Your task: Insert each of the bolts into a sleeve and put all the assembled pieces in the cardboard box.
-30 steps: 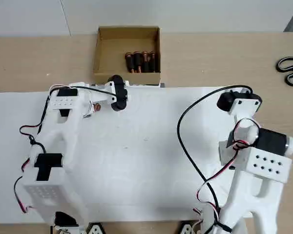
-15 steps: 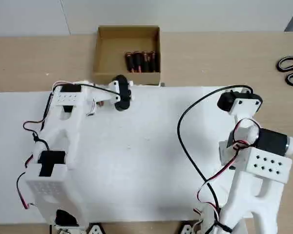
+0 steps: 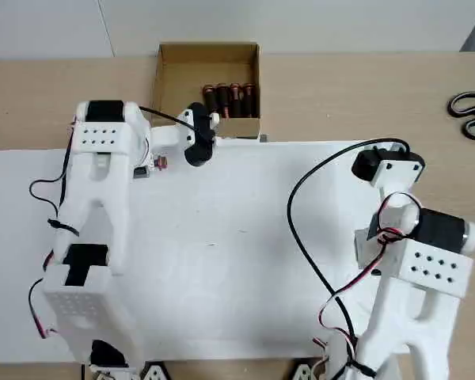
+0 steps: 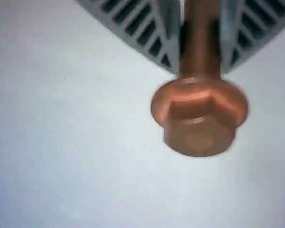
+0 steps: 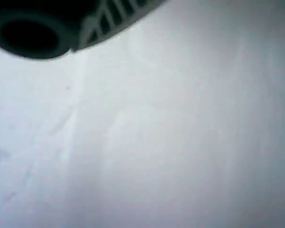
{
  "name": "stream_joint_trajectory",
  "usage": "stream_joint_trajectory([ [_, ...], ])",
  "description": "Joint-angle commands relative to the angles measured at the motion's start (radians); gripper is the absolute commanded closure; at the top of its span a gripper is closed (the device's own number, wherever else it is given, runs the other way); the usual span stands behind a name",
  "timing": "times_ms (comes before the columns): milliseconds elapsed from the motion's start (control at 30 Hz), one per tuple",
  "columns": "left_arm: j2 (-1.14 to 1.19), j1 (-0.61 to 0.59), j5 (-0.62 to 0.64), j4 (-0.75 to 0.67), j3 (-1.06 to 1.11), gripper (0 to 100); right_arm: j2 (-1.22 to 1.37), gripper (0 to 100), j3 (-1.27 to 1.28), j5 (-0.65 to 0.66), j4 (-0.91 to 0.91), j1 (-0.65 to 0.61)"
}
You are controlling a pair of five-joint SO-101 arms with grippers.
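Note:
A copper bolt (image 4: 199,116) hangs head outward between the grey ribbed fingers (image 4: 133,40) of my left gripper (image 4: 199,52), which is shut on its shank. In the high view that gripper (image 3: 154,165) sits over the white sheet, just in front of the cardboard box (image 3: 168,79), with the bolt (image 3: 161,163) peeking out beneath the arm. Several assembled copper-and-black pieces (image 3: 231,99) lie in the box's near right corner. My right gripper (image 5: 71,33) holds a black sleeve (image 5: 31,38), open end showing, low over the sheet; one ribbed finger (image 5: 115,18) shows beside it.
The white sheet (image 3: 237,261) covers most of the wooden table. Black scissors (image 3: 471,111) lie at the far right edge. A black cable (image 3: 297,229) loops over the sheet beside the right arm (image 3: 412,261).
My left arm has lifted near the cardboard box, carrying the bolt with it. The right arm has not moved.

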Motion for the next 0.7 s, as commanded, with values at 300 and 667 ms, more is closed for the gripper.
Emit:
stream_joint_trajectory([
  [300,-0.009,0.051,0.334,0.141,-0.058,99,-0.022,99.5,-0.008,0.003,-0.005,0.005],
  [667,-0.008,0.143,0.977,0.117,-0.056,99,-0.022,99.5,-0.008,0.003,-0.005,0.004],
])
